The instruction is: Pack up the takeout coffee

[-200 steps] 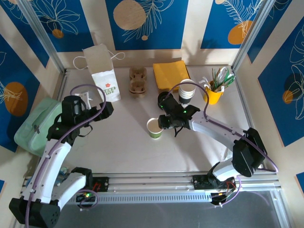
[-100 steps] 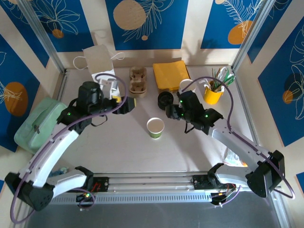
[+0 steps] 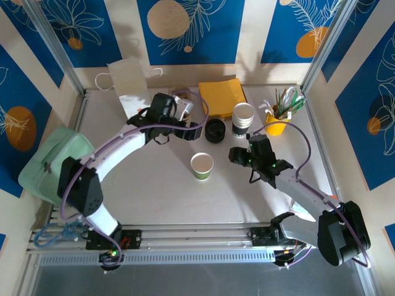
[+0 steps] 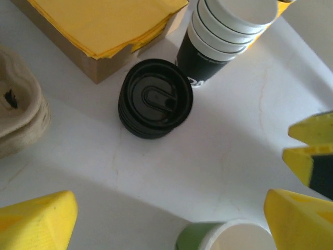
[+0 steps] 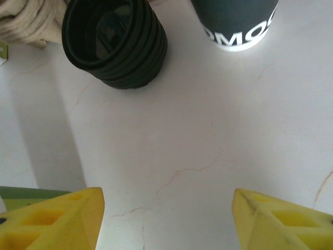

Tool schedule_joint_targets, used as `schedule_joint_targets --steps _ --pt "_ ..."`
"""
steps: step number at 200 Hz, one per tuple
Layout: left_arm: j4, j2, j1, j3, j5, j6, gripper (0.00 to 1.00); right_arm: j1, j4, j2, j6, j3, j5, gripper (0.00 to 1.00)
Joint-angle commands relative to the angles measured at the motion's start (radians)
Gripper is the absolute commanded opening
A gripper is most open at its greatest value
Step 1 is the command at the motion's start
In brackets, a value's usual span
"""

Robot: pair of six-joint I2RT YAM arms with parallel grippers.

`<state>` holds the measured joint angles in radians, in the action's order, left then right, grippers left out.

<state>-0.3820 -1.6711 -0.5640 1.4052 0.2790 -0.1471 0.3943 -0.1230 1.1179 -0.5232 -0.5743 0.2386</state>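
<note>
Both empty. The left claw [image 4: 166, 221] gapes wide, touching nothing; the small green paper cup [image 4: 229, 238], white inside and unlidded, sits nearest, low between its fingers. Ahead: stack of round black plastic lids [image 4: 155, 98], then tall stack of white paper cups [image 4: 229, 26] and yellow napkins [image 4: 104, 26]. The right claw [image 5: 166, 219] stands open, cup edge beside one finger.

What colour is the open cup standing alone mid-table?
The cup is green outside and white inside, clearest in the top external view.

White arms [image 3: 120, 150], purple cables [image 3: 285, 124], yellow claw fingers [image 5: 52, 219]
</note>
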Motion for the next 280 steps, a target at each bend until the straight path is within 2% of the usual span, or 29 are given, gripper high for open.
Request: schedule_joint_targets --steps 1,60,115,144,201,280 --pt "-0.011 -0.092 -0.009 0.1 -0.016 0.081 0.87 -0.006 0.094 0.021 0.013 -0.012 -0.05 0.66" --pt "-0.037 -0.325 -0.01 0.311 -0.022 0.193 0.8 0.05 0.097 0.08 0.047 -0.047 0.041 0.67" --pt "-0.053 -0.467 -0.01 0.45 0.023 0.312 0.69 0.055 0.108 0.085 0.04 -0.044 0.091 0.67" --pt "-0.108 -0.542 -0.015 0.536 0.012 0.364 0.62 0.055 0.114 0.085 0.042 -0.044 0.091 0.67" --pt "-0.094 -0.618 -0.044 0.586 -0.012 0.454 0.54 0.052 0.128 0.077 0.041 -0.036 0.065 0.68" --pt "-0.127 -0.69 -0.059 0.691 -0.021 0.462 0.42 0.044 0.12 0.097 0.037 -0.048 0.061 0.68"
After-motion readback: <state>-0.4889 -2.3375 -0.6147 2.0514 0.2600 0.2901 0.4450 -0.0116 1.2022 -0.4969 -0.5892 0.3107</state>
